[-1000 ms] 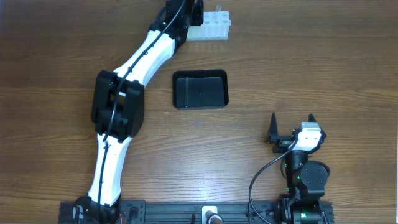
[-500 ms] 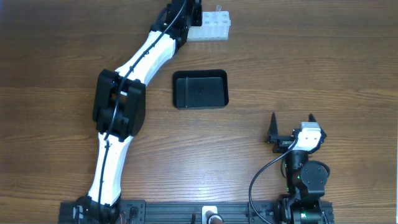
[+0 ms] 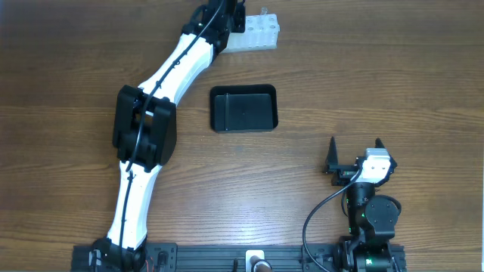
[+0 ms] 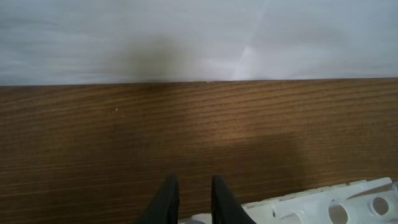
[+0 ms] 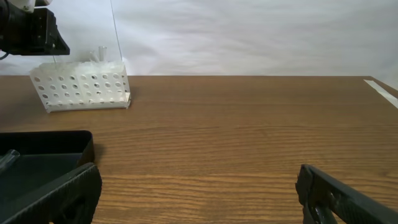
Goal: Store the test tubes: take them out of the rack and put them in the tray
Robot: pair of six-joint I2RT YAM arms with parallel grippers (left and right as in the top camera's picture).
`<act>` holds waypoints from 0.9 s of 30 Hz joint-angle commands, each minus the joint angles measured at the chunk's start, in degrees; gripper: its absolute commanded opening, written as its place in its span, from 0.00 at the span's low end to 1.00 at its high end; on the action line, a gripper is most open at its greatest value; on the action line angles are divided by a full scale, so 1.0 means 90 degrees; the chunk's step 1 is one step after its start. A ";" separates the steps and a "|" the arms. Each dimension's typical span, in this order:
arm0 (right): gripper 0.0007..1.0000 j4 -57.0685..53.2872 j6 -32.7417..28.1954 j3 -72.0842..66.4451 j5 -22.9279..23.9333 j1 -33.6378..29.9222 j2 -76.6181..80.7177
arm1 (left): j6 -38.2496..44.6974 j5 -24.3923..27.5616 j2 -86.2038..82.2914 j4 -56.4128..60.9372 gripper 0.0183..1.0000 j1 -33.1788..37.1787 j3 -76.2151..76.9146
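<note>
The top view shows the left claw [image 3: 236, 18] at the left end of the white perforated plastic rack [image 3: 257, 35], far along the brown wooden bench [image 3: 393, 68]. Its wrist view catches one rack corner [image 4: 336, 202]; the claw is clenched. The right wrist view adds a clear test tube [image 5: 99, 55] upright in the rack. The black rectangular plastic tray [image 3: 243, 89] seems to hold one clear tube lying flat [image 5: 7, 158]. The right claw [image 5: 198, 174] is released, near its base.

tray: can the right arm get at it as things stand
Probably yes. Bare table lies between the right gripper and the tray, the jaws stand open, and the left arm is off at the rack, not across the way.
</note>
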 commanded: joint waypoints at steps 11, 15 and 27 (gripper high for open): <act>0.99 -0.0019 -0.0049 -0.0039 -0.0029 -0.0036 -0.0070 | 0.0078 -0.0204 -0.1151 0.0066 0.02 0.0005 0.0202; 0.99 -0.0019 -0.0049 -0.0039 -0.0032 -0.0036 -0.0070 | 0.0189 -0.0267 -0.1564 0.0141 0.02 0.0005 0.0202; 0.99 -0.0019 -0.0049 -0.0039 -0.0032 -0.0036 -0.0070 | -0.0534 0.0338 -0.2703 -0.2278 0.02 -0.0255 0.0202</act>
